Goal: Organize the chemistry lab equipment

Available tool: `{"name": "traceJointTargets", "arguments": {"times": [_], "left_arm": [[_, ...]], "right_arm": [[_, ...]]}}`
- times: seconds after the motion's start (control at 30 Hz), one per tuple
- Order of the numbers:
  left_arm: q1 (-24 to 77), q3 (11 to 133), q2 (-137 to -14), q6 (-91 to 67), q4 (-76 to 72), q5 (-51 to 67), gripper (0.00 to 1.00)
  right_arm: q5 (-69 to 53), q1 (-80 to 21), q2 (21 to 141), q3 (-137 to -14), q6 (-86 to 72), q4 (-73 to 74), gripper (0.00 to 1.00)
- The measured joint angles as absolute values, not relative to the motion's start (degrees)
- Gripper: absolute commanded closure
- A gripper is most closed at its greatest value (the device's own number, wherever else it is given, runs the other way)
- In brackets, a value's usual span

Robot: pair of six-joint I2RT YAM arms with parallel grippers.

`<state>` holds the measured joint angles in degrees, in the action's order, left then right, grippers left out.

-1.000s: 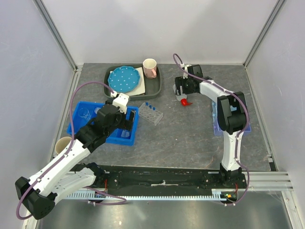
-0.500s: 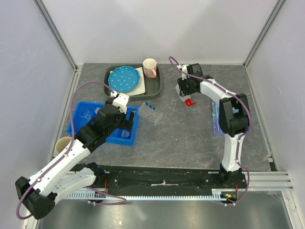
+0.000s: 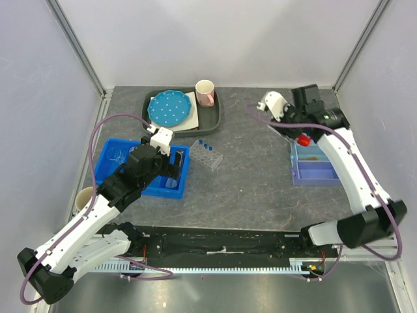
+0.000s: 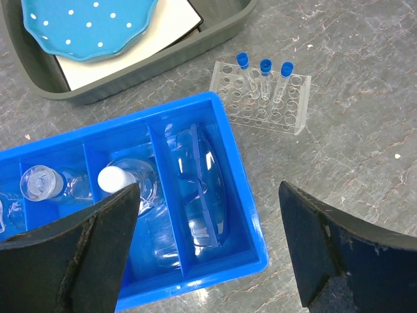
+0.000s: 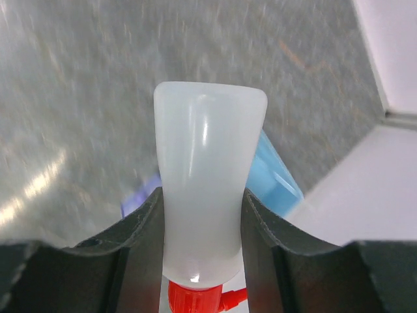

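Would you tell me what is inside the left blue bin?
In the bin: goggles in the right compartment, glassware in the others. The left gripper's finger hides part of the left end.

A robotics test cell: a grey stone-patterned surface (image 3: 260, 189) boxed in by plain white wall panels (image 3: 221, 39) on aluminium frame posts (image 3: 78, 49). Two white-and-black robot arms (image 3: 85, 222) are bolted to a black base rail (image 3: 221, 244). A clear plastic tube rack (image 3: 206, 154) gives it a chemistry-lab look.

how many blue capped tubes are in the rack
3. All stand in one edge row of the rack: left tube, middle tube, right tube. The other holes look empty, and none seems hidden.
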<state>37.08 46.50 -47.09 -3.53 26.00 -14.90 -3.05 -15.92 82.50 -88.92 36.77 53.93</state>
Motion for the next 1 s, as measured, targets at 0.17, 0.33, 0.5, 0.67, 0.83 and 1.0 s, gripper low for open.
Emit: {"name": "traceJointTargets", "arguments": {"times": [0.17, 0.33, 0.5, 0.67, 0.83, 1.0], "left_arm": [[37.08, 46.50, -46.98, -3.53, 26.00, -14.50, 0.07], [37.08, 46.50, -46.98, -3.53, 26.00, -14.48, 0.07], [37.08, 46.50, -46.98, -3.53, 26.00, -14.48, 0.07], [37.08, 46.50, -46.98, -3.53, 26.00, -14.50, 0.07], [37.08, 46.50, -47.05, -3.53, 26.00, -14.50, 0.07], [37.08, 46.50, -47.37, -3.53, 26.00, -14.48, 0.07]], "right_arm": [[3.01, -12.08, 70.85, -75.00, 53.56, 61.78, 0.73], [6.35, -1.04, 67.88, -65.98, 68.79, 66.52, 0.72], [7.90, 7.20, 68.51, -64.62, 79.88, 66.26, 0.72], [8.25, 7.86, 71.92, -61.58, 86.13, 63.51, 0.70], [6.96, 7.88, 75.13, -61.41, 88.75, 61.19, 0.61], [4.62, 7.66, 76.12, -60.88, 89.95, 58.92, 0.49]]}}
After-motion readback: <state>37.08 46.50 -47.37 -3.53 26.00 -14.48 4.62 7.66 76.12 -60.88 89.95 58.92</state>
